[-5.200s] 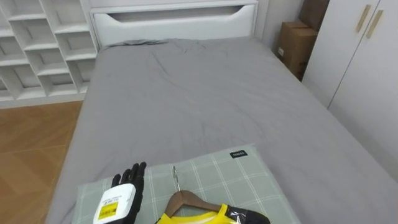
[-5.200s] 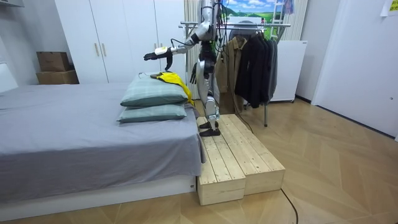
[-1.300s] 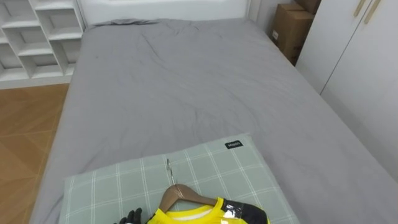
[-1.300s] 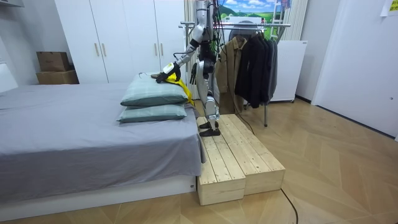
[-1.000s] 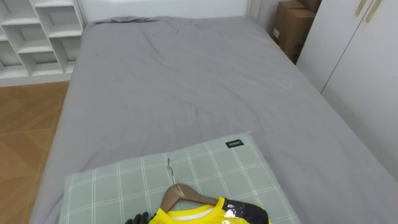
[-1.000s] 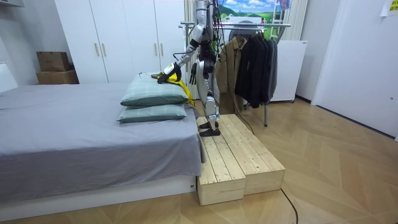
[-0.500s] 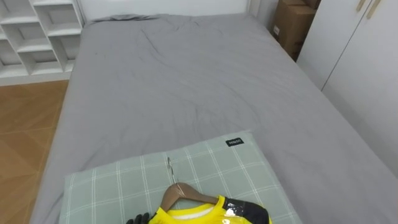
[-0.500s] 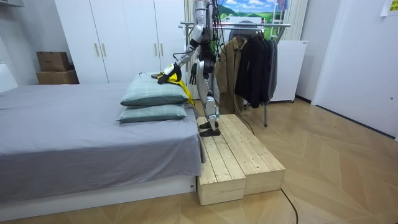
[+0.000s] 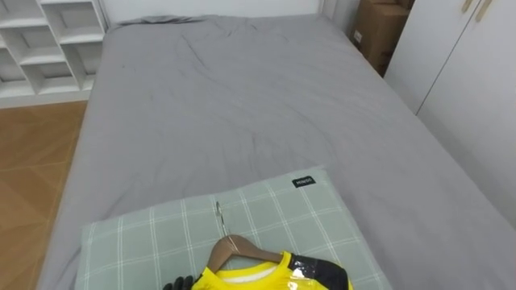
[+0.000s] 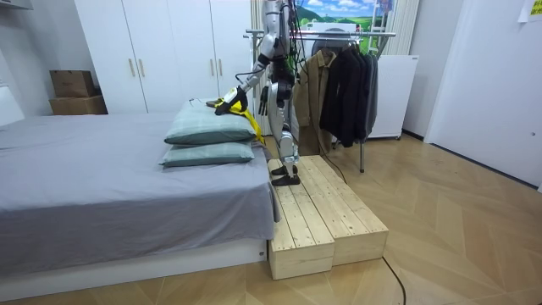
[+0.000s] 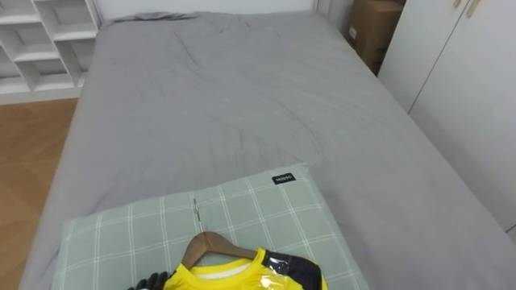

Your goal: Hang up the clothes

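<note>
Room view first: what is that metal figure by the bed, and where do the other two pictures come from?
It is a humanoid robot standing on a wooden platform at the end of a bed, with a clothes rack behind it. The two other pictures come from cameras in its head, looking down. They show a green checked pillow with a yellow shirt on a wooden hanger lying on it. The left hand reaches to the shirt's edge; whether it grips, I cannot tell. The right hand hangs at its side.
</note>
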`<state>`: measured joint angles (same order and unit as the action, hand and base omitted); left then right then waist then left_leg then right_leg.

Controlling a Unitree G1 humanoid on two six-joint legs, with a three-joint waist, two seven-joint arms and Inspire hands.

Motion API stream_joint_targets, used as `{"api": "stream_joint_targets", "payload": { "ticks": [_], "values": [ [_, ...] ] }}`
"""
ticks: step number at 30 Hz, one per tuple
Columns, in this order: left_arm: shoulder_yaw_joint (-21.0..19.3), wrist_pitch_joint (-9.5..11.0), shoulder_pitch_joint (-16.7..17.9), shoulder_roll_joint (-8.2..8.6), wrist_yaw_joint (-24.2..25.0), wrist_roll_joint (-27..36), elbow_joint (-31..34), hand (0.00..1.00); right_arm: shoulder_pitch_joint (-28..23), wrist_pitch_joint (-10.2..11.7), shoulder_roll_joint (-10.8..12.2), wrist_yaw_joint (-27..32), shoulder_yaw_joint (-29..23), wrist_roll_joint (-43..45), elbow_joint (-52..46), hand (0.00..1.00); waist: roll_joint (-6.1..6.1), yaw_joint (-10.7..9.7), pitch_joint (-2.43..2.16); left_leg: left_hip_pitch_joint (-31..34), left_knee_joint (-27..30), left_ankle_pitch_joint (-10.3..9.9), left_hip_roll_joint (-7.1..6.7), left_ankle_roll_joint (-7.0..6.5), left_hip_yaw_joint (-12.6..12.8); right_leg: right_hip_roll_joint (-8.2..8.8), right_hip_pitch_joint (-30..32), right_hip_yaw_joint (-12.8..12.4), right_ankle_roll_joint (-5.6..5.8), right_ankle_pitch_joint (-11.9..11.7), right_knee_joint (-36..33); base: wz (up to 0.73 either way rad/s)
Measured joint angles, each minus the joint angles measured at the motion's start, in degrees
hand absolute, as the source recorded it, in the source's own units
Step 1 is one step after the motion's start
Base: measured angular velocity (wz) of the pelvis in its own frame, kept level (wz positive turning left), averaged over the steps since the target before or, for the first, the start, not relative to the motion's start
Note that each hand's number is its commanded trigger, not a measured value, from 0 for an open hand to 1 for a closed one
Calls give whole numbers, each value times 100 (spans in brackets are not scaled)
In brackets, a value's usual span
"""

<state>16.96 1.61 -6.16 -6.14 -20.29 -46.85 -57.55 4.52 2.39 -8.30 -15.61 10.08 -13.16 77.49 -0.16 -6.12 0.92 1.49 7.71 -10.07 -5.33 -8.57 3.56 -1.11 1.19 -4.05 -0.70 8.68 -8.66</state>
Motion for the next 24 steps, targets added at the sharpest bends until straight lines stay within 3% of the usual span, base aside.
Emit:
{"api": "stream_joint_targets", "payload": {
  "ticks": [2,4,5,6,7,15,19,24],
  "values": [
    [-2,0,-39,0,-22,1,-64,2,7,0,4,0,-1,0,-2,0,-7,2,1,2,-3,0,5,0,44,-3,15,-35,0,0,-1,-11],
    [-6,0,-71,1,-26,1,-96,40,9,0,4,0,-2,1,-2,0,-9,0,1,18,-6,0,7,0,62,-4,39,-47,1,0,-9,-5],
    [-13,0,-73,-1,-28,1,-97,80,9,-2,5,0,-2,1,-2,0,-15,0,-3,34,-5,0,7,0,68,-4,58,-48,1,-1,-10,0],
    [-11,0,-73,-3,-30,0,-97,80,10,-2,8,0,-1,0,-1,0,-26,2,-11,59,0,0,8,0,73,-4,85,-48,2,-1,-17,0],
    [-11,-1,-75,-3,-32,0,-97,100,12,-2,11,-1,0,-3,1,0,-33,2,-16,78,8,0,9,0,73,-3,97,-47,2,-1,-18,0],
    [-276,1,-406,-88,-181,15,-102,100,53,-6,54,4,1,-2,17,0,-104,14,-5,85,18,2,12,1,99,-3,103,-56,2,-1,-21,-1],
    [-276,4,-448,-116,-312,18,-174,100,60,-13,112,2,2,-1,18,0,-188,15,-12,86,18,2,16,2,99,-4,101,-53,3,-1,-11,0],
    [-279,1,-510,-117,-295,163,-276,100,114,-57,118,0,0,27,34,0,-192,7,-9,89,14,2,14,2,102,-1,104,-49,3,-1,-5,0]
  ]
}}
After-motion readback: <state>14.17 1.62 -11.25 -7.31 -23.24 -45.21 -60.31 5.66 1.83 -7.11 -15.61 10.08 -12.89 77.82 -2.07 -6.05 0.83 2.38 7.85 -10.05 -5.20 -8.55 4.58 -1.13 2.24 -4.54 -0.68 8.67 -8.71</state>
